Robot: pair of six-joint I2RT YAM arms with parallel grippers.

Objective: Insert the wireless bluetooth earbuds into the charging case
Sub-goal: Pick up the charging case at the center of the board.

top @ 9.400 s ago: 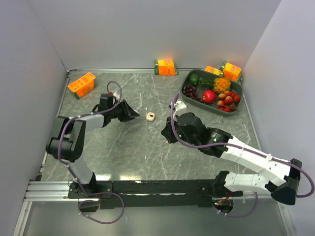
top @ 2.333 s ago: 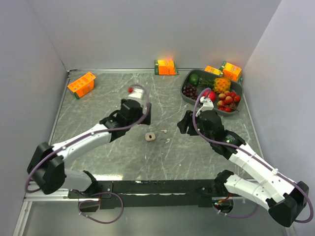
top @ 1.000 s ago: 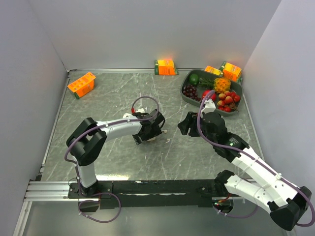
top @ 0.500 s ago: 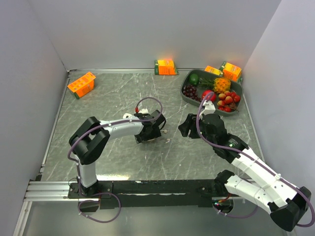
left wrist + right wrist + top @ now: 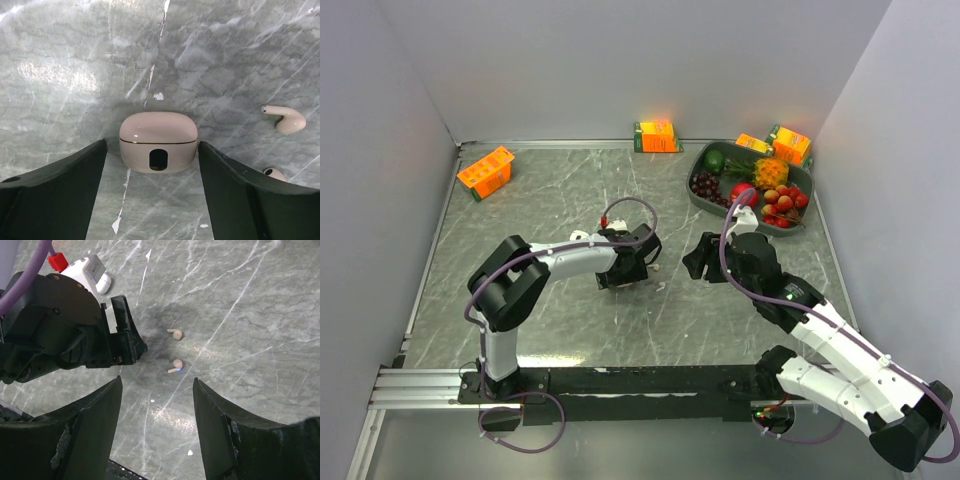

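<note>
A pale pink-beige charging case [image 5: 158,141] lies on the marble table with its lid closed. My left gripper [image 5: 151,150] is open and straddles it: the right finger almost touches the case and a small gap shows at the left finger. From above, the left gripper [image 5: 625,272] hides the case. Two wireless bluetooth earbuds lie loose just right of it, one earbud [image 5: 175,334] farther and the other earbud [image 5: 175,365] nearer; the same pair shows as the far earbud [image 5: 285,120] and the near earbud [image 5: 274,174]. My right gripper [image 5: 156,381] hovers open and empty above them.
A grey tray [image 5: 693,198] of fruit stands at the back right. Orange cartons sit at the back left [image 5: 486,171], back middle [image 5: 657,136] and back right [image 5: 790,145]. Grey walls close in the table on three sides.
The left gripper's jaws have widened around the case and the left arm has settled slightly rightward over it. The right arm has moved rightward.
</note>
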